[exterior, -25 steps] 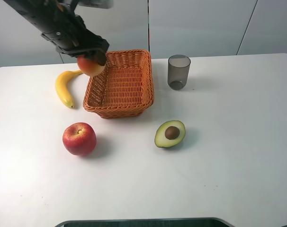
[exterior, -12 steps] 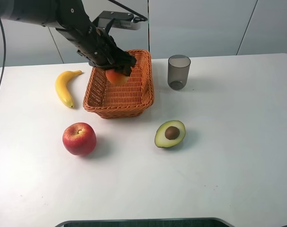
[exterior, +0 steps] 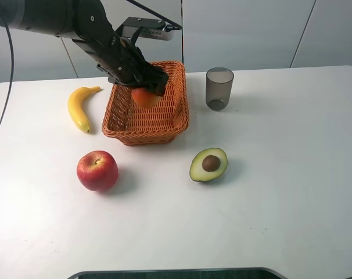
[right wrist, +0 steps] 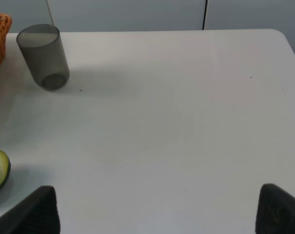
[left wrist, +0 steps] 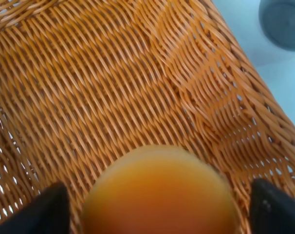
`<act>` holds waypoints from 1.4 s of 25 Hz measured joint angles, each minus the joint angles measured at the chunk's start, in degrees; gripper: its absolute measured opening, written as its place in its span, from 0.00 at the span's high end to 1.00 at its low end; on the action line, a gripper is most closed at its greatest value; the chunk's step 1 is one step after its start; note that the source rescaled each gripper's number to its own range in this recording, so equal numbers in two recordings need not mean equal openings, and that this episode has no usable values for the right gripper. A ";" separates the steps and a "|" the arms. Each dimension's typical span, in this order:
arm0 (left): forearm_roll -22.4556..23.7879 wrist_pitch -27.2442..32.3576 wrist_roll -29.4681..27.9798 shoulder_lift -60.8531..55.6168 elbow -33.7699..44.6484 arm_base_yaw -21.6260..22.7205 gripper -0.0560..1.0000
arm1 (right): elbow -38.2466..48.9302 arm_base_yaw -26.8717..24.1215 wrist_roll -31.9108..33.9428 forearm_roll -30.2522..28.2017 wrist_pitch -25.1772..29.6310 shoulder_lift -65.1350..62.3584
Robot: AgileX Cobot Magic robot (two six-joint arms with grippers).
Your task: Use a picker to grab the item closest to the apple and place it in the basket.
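Here's the picker [exterior: 100, 43], black and jointed, reaching in from the desk's [exterior: 280, 203] back-left corner, and its clamp, the left gripper [exterior: 143, 85], hangs right over the basket [exterior: 179, 110]. That wicker basket sits toward the back edge, a little left of the middle. Look at the item [exterior: 146, 96], the small orange-pink fruit: it's inside the basket's outline, just under the clamp, toward the basket's rear half. From the left wrist camera it's a big blurred orange ball with the sharp weave of the basket floor beyond it, so it's above the floor, not on it. The black fingertips [left wrist: 33, 212] stand wide on either side, with a sliver of wicker showing between each one and the fruit, so those jaws are spread and not pinching it. The apple [exterior: 97, 170], glossy red, sits alone toward the front-left of the desk, well apart from the basket. A banana [exterior: 78, 107] lies just beside the basket's left wall, toward the back-left corner. A grey cup [exterior: 219, 88] stands upright right of the basket near the back edge, and an avocado half [exterior: 208, 164], cut face up, rests about mid-desk. Over on the right, the right gripper [right wrist: 157, 209] hovers above bare desk, fingertips far apart with nothing between them.
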 joint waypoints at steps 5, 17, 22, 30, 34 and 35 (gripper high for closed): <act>0.00 0.00 0.00 0.00 0.00 0.00 0.03 | 0.00 0.00 0.00 0.00 0.00 0.00; 0.00 2.61 0.00 -0.91 0.00 0.00 0.00 | 0.00 0.00 0.00 0.00 0.00 0.00; 0.00 5.69 0.00 -4.64 0.00 0.00 0.00 | 0.00 0.00 0.00 0.00 0.00 0.00; 0.60 11.40 0.00 -16.72 6.20 2.62 0.00 | 0.00 0.00 0.00 0.00 0.00 0.00; 0.96 11.84 0.00 -26.47 14.85 8.21 0.00 | 0.00 0.00 0.00 0.00 0.00 0.00; 1.05 12.27 0.00 -29.39 16.41 9.67 0.00 | 0.00 0.00 0.00 0.00 0.00 0.00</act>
